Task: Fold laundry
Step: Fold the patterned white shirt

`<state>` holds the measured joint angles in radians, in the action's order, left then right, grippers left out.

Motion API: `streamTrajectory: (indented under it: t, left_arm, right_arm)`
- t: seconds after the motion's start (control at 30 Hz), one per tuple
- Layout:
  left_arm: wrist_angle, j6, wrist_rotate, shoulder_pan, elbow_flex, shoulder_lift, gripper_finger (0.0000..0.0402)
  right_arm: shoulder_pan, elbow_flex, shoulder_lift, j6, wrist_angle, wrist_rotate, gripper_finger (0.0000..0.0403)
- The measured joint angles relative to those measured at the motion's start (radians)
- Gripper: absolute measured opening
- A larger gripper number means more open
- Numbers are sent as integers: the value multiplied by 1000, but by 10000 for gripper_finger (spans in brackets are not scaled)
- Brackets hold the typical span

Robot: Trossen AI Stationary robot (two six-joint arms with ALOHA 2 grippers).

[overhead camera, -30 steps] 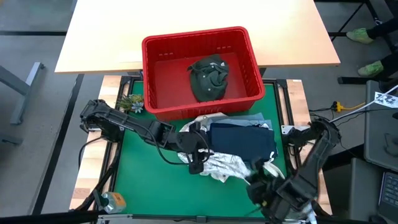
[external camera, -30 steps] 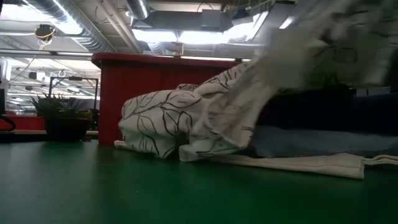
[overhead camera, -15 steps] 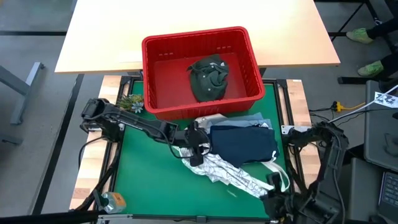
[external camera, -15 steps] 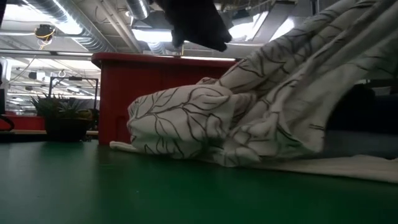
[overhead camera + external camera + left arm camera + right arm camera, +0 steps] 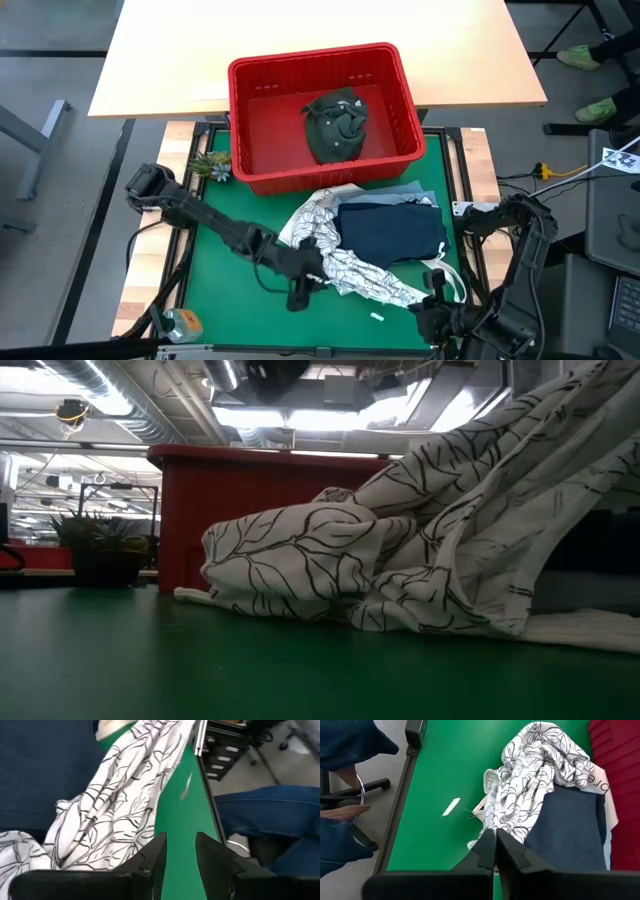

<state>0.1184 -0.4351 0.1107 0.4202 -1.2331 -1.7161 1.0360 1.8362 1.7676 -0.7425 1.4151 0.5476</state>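
The white leaf-print garment of the laundry stretches across the green mat, from the pile toward the near right corner. There my right gripper is shut on its end. The garment's bunched far part lies on the mat. My left gripper stands open well above the mat at the garment's near left side, with only green mat between its fingers. A navy garment lies on light blue denim. A dark olive garment sits in the red basket. My right gripper pinches the narrow, gathered end of the white print garment between its two shut fingers, slanting down from the near right. That end is raised off the mat, and the cloth runs drawn out in long pleats back to the pile. How many layers it holds does not show.
The red basket stands at the mat's far edge with a small plant at its left. White tote handles lie by my right gripper, and a white scrap lies on the near mat. A person's blue-clad legs are beyond the table's edge.
My right gripper has gone toward the near right corner with the print garment's end, drawing the bunched cloth out into a long strip. My left gripper has come down off the pile toward the near edge and now hovers well above the mat beside the garment.
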Motion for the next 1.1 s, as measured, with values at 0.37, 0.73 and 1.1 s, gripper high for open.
streamTrajectory:
  t: [0.37,0.73,1.1]
  left_arm:
    - [-124,-33,185,115,0,-128,127]
    - [-216,-35,256,92,0,-297,192]
    - [-362,-83,270,61,-1,-399,190]
  right_arm:
    - [-38,0,0,68,-9,-2,5]
    - [-75,0,0,107,-9,-13,5]
    - [-122,0,1,134,-8,31,5]
